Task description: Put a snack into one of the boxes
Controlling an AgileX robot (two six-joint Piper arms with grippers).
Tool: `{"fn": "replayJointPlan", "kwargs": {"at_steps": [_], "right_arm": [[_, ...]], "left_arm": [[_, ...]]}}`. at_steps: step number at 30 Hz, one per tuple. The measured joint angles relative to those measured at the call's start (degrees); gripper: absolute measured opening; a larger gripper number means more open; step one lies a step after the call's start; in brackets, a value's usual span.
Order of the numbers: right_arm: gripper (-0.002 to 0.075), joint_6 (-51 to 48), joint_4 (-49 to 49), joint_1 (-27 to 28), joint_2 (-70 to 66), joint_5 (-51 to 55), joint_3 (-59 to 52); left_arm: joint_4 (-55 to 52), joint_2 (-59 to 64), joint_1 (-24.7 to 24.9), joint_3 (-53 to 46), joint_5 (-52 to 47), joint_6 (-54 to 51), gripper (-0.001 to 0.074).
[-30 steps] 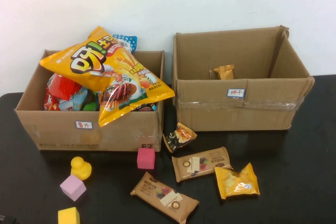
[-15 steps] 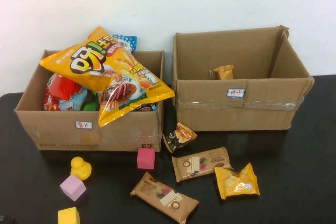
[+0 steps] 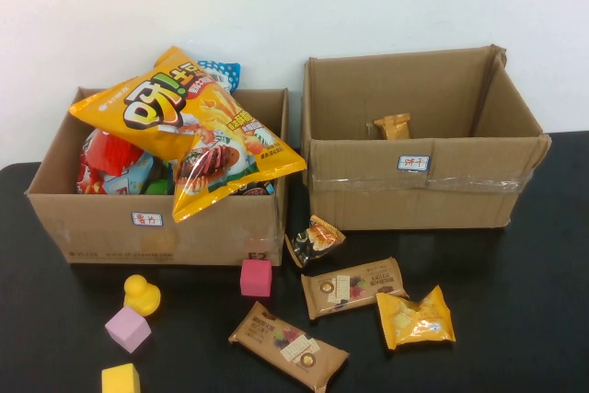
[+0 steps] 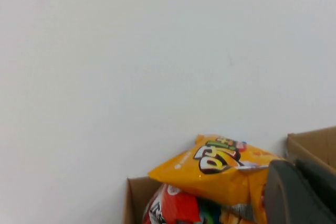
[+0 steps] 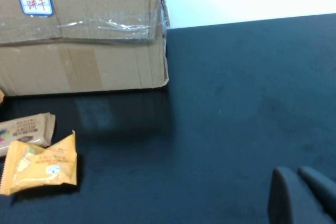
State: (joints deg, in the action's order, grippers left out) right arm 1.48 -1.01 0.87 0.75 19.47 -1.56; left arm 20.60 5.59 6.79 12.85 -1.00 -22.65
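Two cardboard boxes stand at the back of the black table. The left box (image 3: 156,227) is piled with snacks, with a big yellow chip bag (image 3: 184,126) on top. The right box (image 3: 414,186) holds only one small tan snack (image 3: 393,126). In front lie a small dark packet (image 3: 315,240), two brown bars (image 3: 352,287) (image 3: 288,345) and a yellow packet (image 3: 414,319). Neither gripper shows in the high view. My left gripper (image 4: 294,165) is shut and empty, raised before the chip bag (image 4: 220,166). My right gripper (image 5: 296,171) is shut and empty, over bare table right of the yellow packet (image 5: 42,163).
Toy pieces lie in front of the left box: a magenta cube (image 3: 256,277), a yellow duck (image 3: 141,294), a pink cube (image 3: 127,329) and a yellow cube (image 3: 121,379). A white wall rises behind the boxes. The right wrist view shows the right box's corner (image 5: 157,40).
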Motion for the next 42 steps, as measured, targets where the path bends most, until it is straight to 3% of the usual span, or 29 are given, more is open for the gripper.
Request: {"fn": "replayJointPlan", "kwargs": {"at_steps": [10,19,28,35,42], "right_arm": [[0.0001,0.0,-0.1,0.0,0.0,0.0,0.0],[0.0001,0.0,-0.1,0.0,0.0,0.0,0.0],[0.0001,0.0,-0.1,0.0,0.0,0.0,0.0],[0.0001,-0.7,-0.1,0.0,0.0,0.0,0.0],[0.0001,-0.9,-0.2,0.0,0.0,0.0,0.0]], "left_arm": [[-5.2,-6.2,-5.3,-1.6,-22.6,-1.0,-0.0002],[-2.1,-6.3,-5.7,-14.0,-7.3,-1.0,-0.0002],[-0.7,-6.3,-5.8,-14.4,-17.6,1.4,-0.0002],[-0.7,-6.3,-5.8,-14.3,-18.3,3.6,-0.0002],[-12.7,-6.3,-5.8,-14.0,-18.3,18.0,-0.0002]]}}
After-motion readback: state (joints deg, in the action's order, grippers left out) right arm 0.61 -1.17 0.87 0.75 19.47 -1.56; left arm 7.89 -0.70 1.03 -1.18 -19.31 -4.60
